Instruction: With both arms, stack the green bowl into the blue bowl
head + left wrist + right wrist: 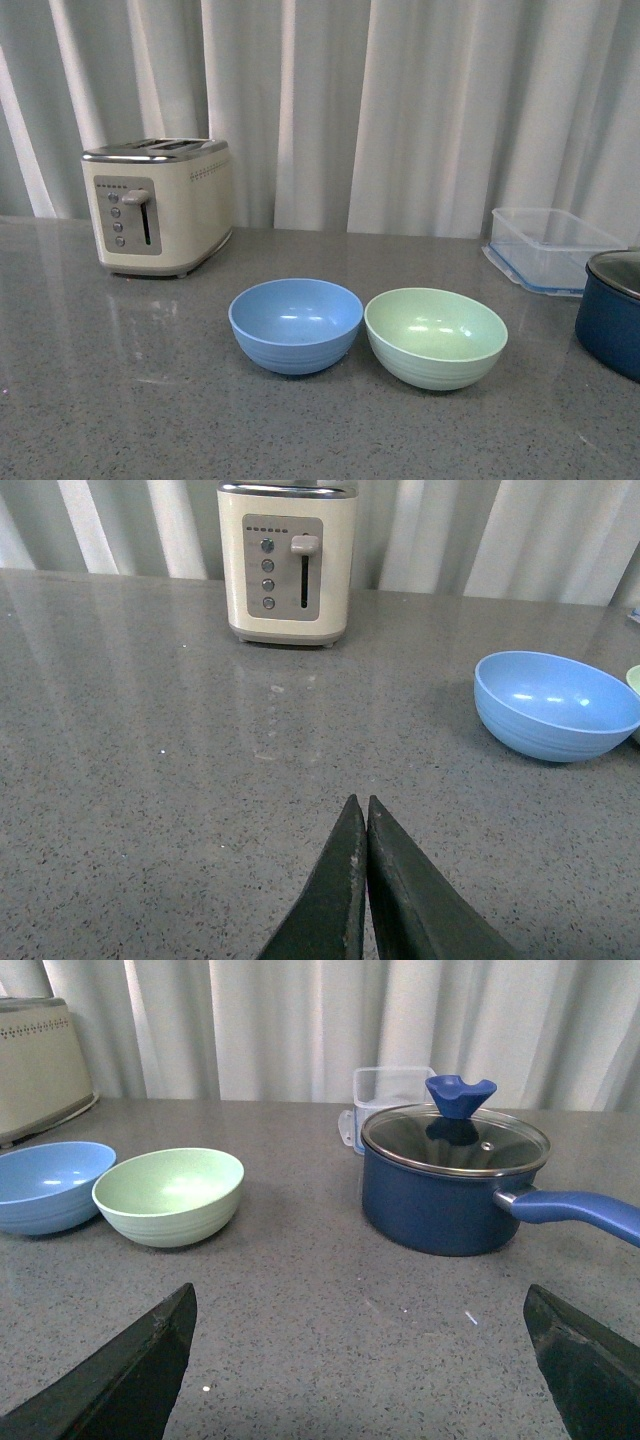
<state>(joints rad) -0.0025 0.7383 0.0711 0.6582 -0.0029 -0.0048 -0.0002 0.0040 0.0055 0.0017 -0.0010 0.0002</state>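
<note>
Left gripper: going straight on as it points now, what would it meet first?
Likely the toaster, near its edge, though depth is unclear. The shut left gripper points over bare countertop; the blue bowl sits off that line.

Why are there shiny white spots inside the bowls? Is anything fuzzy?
Front view: small white glints, likely lights above, sit inside the blue bowl and green bowl; the table faintly mirrors the toaster. Left wrist view: the shut left gripper looks soft, near the lens. Right wrist view: the open right gripper is dark and fuzzy; the pot lid shines.
</note>
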